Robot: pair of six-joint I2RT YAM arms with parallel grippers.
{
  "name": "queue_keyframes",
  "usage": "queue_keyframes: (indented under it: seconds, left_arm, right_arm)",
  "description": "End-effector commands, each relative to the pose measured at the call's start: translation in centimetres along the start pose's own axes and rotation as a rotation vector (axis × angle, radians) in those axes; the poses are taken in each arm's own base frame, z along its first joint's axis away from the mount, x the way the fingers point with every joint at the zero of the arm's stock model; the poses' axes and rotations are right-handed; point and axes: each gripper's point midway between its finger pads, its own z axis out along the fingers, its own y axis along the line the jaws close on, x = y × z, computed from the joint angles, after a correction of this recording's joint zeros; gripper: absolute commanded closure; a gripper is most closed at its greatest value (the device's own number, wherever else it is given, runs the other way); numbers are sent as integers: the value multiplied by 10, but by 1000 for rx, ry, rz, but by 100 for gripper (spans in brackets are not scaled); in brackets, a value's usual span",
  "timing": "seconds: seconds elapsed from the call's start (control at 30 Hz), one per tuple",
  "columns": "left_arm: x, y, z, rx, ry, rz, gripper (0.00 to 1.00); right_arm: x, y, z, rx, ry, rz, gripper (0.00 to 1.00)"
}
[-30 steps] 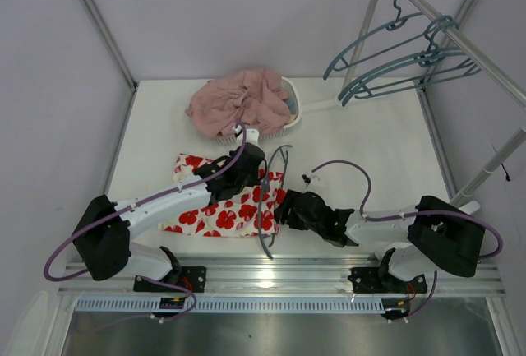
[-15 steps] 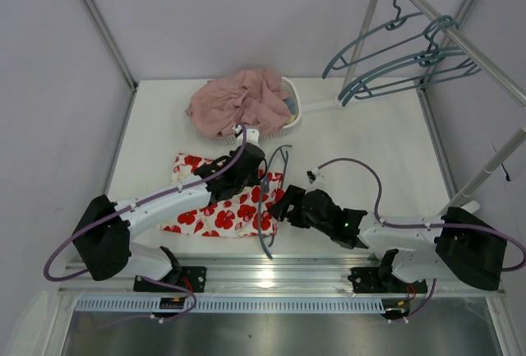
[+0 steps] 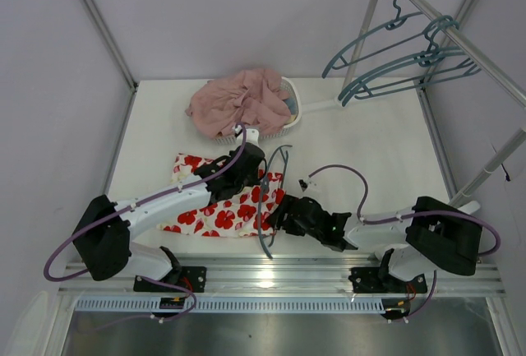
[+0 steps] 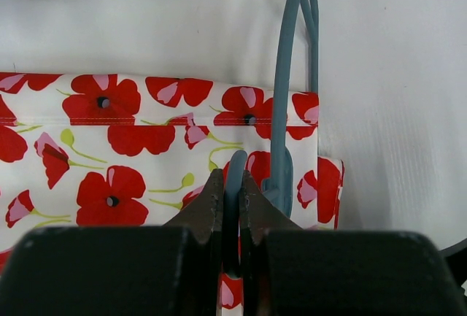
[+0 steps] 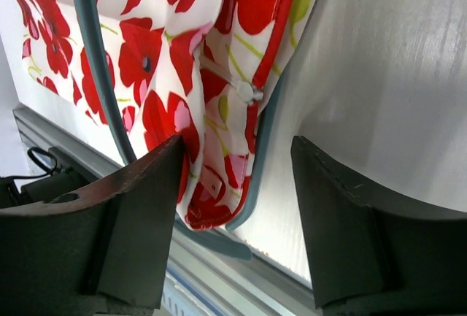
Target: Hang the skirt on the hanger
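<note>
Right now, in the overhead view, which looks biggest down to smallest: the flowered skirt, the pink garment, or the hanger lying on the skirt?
1. skirt and pink garment: much alike in spread; the left arm hides part of the skirt, so I won't rank them.
2. hanger: smallest, just a thin wire outline.

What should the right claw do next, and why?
Probably ease the right claw forward and close it on the corner of the skirt. Its jaws stand open either side of that hem, while the left claw is shut on the hanger lying over the skirt, so the cloth could then be pulled along the hanger.
</note>
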Motion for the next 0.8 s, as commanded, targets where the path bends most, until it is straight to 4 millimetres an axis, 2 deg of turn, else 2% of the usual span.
queue_keyframes:
  seconds: [0.0,0.2,0.27,0.43,0.53,0.57,0.6,0.77]
  left_arm:
    - [9,20,-1,-58,29,78,100]
    - [11,21,0,-59,30,79,100]
    - [11,21,0,-57,31,81,100]
    - [11,21,-1,-56,28,82,100]
    - [10,23,-1,-62,26,85,100]
    - [11,25,-1,-67,28,87,100]
    - [11,26,-1,-71,28,87,100]
    - [19,44,3,-152,56,89,100]
  right_arm:
    - [-14,28,8,-57,-61,18,36]
    - [-13,34,14,-68,-61,13,45]
    - [-10,28,19,-46,-53,-3,48]
    - [-3,16,29,14,-34,-36,64]
    - [-2,10,31,37,-32,-60,83]
    - [-4,13,30,31,-40,-69,95]
    - [-5,12,29,34,-40,-80,100]
    - [-25,32,13,4,-92,-116,100]
